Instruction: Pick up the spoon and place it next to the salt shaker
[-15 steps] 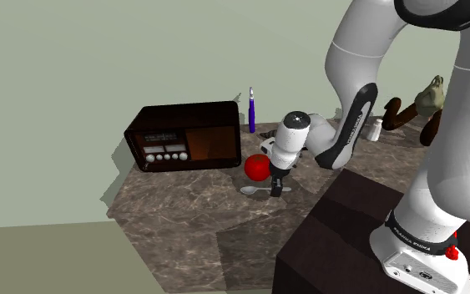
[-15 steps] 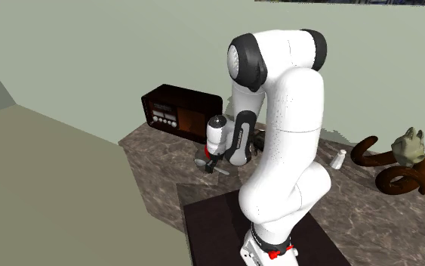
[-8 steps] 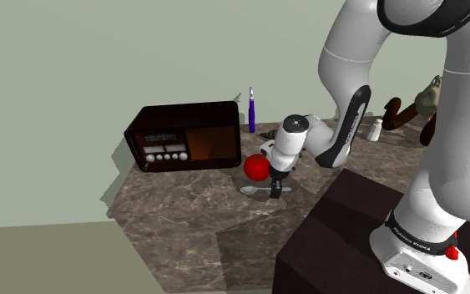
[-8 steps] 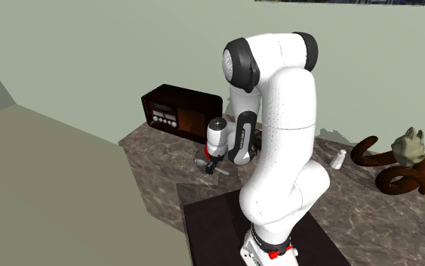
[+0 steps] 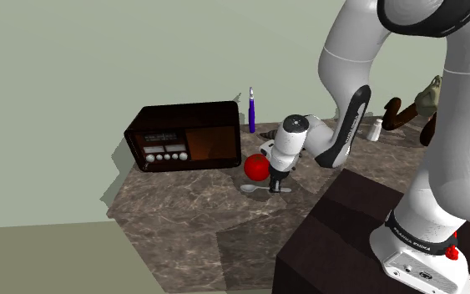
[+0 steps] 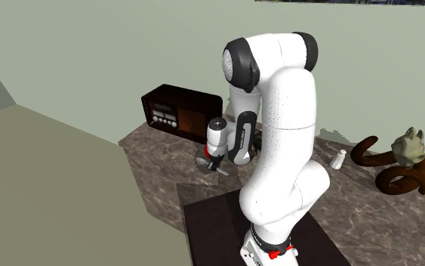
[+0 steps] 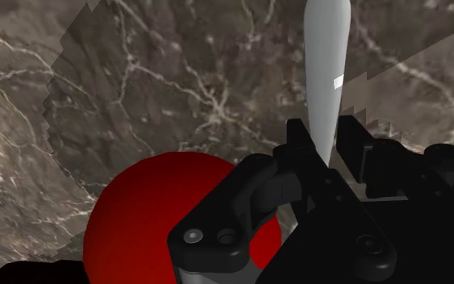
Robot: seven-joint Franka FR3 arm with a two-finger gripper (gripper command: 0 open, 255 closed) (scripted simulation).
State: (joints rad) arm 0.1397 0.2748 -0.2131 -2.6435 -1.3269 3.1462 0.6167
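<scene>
**Gripping the spoon by its handle, low on the counter**

Lying flat on the counter [image 5: 191,219], the spoon [image 5: 251,190] sits in the open middle, back from the near edge, with the radio [image 5: 183,136] standing toward the back edge. Its bowl points away from the gripper [image 5: 276,185] and its handle runs in under it. A ball [image 5: 257,168] rests just beside the spoon on the radio's side, which likely explains the hold. Coming down on the narrow part of the handle keeps the fingers off the ball, though it crowds one finger closely in the wrist view.

The gripper points down at the counter with its fingers drawn in to a narrow gap. In the wrist view they are clamped on the thin part of the handle, one finger on each side. The broad end of the handle lies out ahead over the stone, and nothing else is between the fingers. The spoon looks to be resting on the counter, not yet lifted.

The shaker [image 5: 376,129] stands well apart, near the back edge and beyond the arm. The carry must therefore cross much of the counter, and a hold partway along the handle could let the bowl droop or swing.
</scene>
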